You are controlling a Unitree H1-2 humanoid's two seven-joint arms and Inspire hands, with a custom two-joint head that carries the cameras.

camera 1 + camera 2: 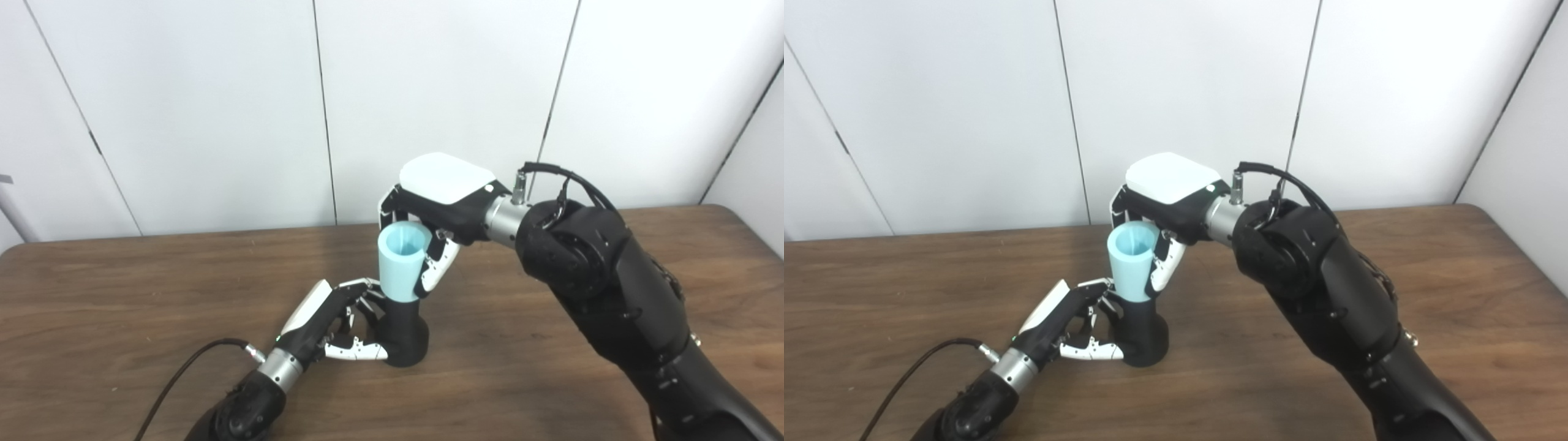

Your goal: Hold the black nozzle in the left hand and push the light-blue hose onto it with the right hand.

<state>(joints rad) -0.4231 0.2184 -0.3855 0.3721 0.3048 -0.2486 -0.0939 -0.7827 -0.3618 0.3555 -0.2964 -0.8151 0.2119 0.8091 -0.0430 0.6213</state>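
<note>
A brown wooden table (122,282) fills the lower half of the frame, with white wall panels (214,110) behind it.

The right arm (618,294) comes in from the lower right corner and reaches toward the centre of the picture. Its right hand (444,205), white-backed and palm down, sits just above centre, with its fingers curled around the upper part of the light-blue hose (401,260). The hand is closed on the hose.

The hose piece is a short, thick tube standing nearly upright at the centre of the frame, its long axis vertical with a slight lean. Its open mouth faces up toward the camera. Its lower end sits over the top of the black nozzle (402,334).

The nozzle stands upright on the table just below centre, its wide flared base down on the wood and its narrow neck pointing up into the hose.

The left hand (331,321) enters from the lower left. Its fingers and thumb wrap the nozzle from the left side, gripping it low on the body.
</note>
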